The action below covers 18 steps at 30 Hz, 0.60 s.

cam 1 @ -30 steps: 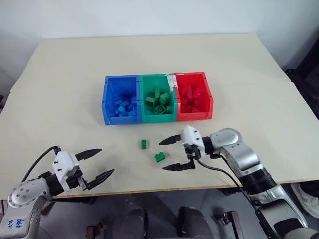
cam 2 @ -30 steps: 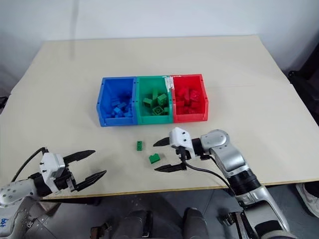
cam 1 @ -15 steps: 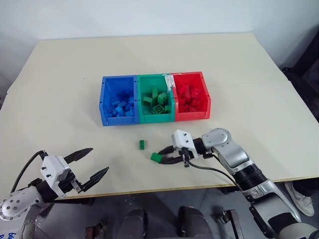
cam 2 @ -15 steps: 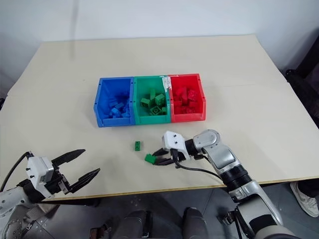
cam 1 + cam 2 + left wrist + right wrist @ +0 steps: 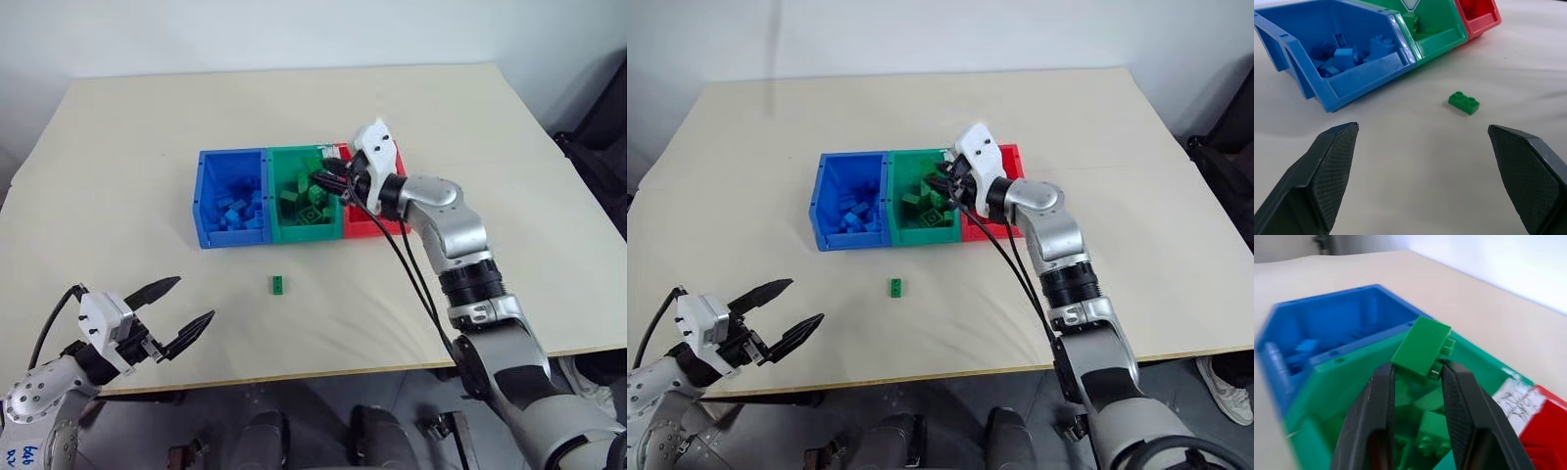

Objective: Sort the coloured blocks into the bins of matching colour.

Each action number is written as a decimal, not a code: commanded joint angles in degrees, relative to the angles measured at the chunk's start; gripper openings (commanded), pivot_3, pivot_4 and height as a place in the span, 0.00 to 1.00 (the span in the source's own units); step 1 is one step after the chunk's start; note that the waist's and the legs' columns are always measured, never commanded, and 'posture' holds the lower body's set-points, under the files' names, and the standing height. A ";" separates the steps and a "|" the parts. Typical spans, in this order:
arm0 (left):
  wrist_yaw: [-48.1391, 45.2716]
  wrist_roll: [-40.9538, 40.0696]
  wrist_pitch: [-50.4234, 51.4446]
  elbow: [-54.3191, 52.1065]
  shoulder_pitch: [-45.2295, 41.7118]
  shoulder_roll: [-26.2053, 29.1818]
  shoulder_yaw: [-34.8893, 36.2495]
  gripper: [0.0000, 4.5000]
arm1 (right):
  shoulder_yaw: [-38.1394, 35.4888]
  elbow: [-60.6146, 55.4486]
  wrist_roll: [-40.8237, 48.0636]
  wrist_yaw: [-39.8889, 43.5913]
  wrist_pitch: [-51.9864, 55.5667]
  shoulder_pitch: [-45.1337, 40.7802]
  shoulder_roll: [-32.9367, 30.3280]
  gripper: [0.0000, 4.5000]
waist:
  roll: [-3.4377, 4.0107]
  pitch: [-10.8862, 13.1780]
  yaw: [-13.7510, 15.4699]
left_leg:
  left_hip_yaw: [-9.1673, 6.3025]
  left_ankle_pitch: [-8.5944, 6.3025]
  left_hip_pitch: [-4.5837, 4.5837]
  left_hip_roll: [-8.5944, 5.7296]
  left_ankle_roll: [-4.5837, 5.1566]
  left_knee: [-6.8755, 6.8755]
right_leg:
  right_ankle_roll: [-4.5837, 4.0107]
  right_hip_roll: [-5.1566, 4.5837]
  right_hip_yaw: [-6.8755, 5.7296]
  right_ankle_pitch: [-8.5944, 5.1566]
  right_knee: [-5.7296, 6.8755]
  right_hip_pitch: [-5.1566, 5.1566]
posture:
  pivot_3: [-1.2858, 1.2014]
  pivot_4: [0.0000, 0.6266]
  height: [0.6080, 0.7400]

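Observation:
My right gripper [image 5: 324, 182] is shut on a small green brick [image 5: 1422, 347] and holds it just above the green middle bin [image 5: 308, 235]. Several green bricks lie inside that bin. It is joined to a blue bin [image 5: 204, 213] on its left and a red bin [image 5: 380, 228] on its right, each with bricks of its own colour inside. One more green brick [image 5: 280, 284] lies alone on the table in front of the bins, and also appears in the left wrist view [image 5: 1464, 102]. My left gripper [image 5: 193, 299] hovers open near the table's front left edge, well short of that brick.
The bins stand near the middle of a beige table [image 5: 490, 117]. Black cables hang from my right arm [image 5: 411, 264] over the table in front of the red bin.
My right gripper shut on a green brick lying on the table, then lifted it up and away to above the green bin. The left gripper stayed open and in place.

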 commanded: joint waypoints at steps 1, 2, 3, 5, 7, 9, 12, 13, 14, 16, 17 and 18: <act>0.24 -1.49 0.12 -1.85 0.11 -0.18 0.86 1.00 | -1.05 1.18 0.06 0.11 -4.92 -1.82 0.57 0.52 | 0.01 0.00 -0.41 | 0.00 0.00 -0.02 0.00 0.00 0.00 | 0.00 0.00 0.00 0.00 0.01 -0.02 | 0.52 0.24 1.00; 0.26 -1.50 0.26 -1.82 0.11 -0.16 0.90 1.00 | -1.46 1.38 0.00 -0.25 -6.45 -2.01 0.58 0.60 | 0.01 0.00 -0.51 | 0.02 0.00 -0.02 0.00 0.01 0.00 | 0.00 0.00 0.01 0.00 0.01 -0.02 | 0.52 0.24 1.00; 0.10 -1.72 0.58 -1.87 0.31 -0.06 1.02 1.00 | -1.61 0.73 0.32 0.38 -6.51 -1.86 0.13 0.66 | 0.01 0.01 -0.54 | 0.02 0.00 -0.02 0.00 0.01 0.00 | 0.00 0.00 0.00 0.00 0.01 -0.03 | 0.52 0.24 1.00; -0.43 -2.41 1.54 -2.03 0.87 0.29 1.27 1.00 | -2.05 -1.64 1.48 2.66 -6.74 -0.58 -1.25 0.81 | 0.01 0.01 -0.53 | 0.03 0.00 -0.01 0.01 0.00 0.00 | 0.00 0.01 -0.02 0.00 0.01 -0.02 | 0.52 0.24 1.00; -0.55 -2.47 2.10 -1.47 1.25 0.72 1.82 1.00 | -1.91 -6.88 5.82 10.81 -4.80 3.31 -3.60 0.98 | 0.01 0.00 -0.35 | 0.03 0.00 -0.01 0.04 0.01 0.01 | 0.00 0.01 -0.01 0.00 0.01 -0.02 | 0.52 0.24 1.00; -1.13 -2.00 1.69 -0.13 1.86 1.23 2.77 1.00 | -1.07 -14.36 10.67 22.58 -5.40 10.87 -8.45 0.99 | -0.02 -0.01 -0.02 | -0.05 -0.02 -0.01 0.05 0.04 0.01 | 0.00 0.00 -0.06 0.00 -0.03 0.04 | 0.52 0.24 1.00; -2.14 -1.74 1.16 1.19 2.68 1.93 3.99 1.00 | -0.93 -20.14 13.49 31.78 -8.86 18.86 -13.66 0.99 | -0.03 -0.01 0.37 | -0.08 -0.16 -0.01 0.01 0.18 0.06 | 0.00 -0.02 -0.14 0.00 -0.15 0.16 | 0.52 0.24 1.00; -2.52 -1.70 0.96 1.62 2.91 2.24 4.49 1.00 | -1.87 -21.07 14.63 33.30 -9.34 21.24 -14.85 0.99 | -0.03 -0.01 0.38 | 0.00 -0.17 -0.02 0.00 0.21 0.07 | 0.03 -0.03 -0.11 0.01 -0.18 0.16 | 0.52 0.24 1.00; -2.93 -1.54 0.65 2.20 3.08 2.67 5.15 1.00 | -2.42 -21.28 14.61 35.45 -11.28 23.89 -16.73 0.99 | -0.02 -0.01 0.40 | 0.09 -0.18 -0.01 0.00 0.22 0.09 | 0.04 -0.05 -0.10 0.02 -0.21 0.16 | 0.52 0.24 1.00; -3.74 -0.72 -0.51 3.78 3.14 3.70 6.55 1.00 | -3.72 -19.80 14.48 41.36 -17.25 29.07 -20.86 0.99 | -0.02 -0.01 0.42 | 0.23 -0.18 0.02 0.01 0.21 0.13 | 0.05 -0.04 -0.09 0.02 -0.26 0.16 | 0.52 0.24 1.00; -4.33 0.07 -1.53 5.01 3.09 4.53 7.21 1.00 | -5.22 -18.67 15.29 43.56 -18.40 31.62 -23.03 0.99 | -0.03 -0.01 0.44 | 0.29 -0.18 0.05 -0.01 0.21 0.12 | 0.05 -0.03 -0.09 0.02 -0.27 0.17 | 0.52 0.24 1.00; -4.85 0.53 -2.15 5.91 2.99 5.17 7.65 1.00 | -6.53 -18.29 16.23 44.17 -17.63 33.43 -24.76 0.99 | -0.03 -0.01 0.62 | 0.32 -0.18 0.06 0.01 0.21 0.13 | 0.05 -0.01 -0.10 0.02 -0.29 0.17 | 0.52 0.24 1.00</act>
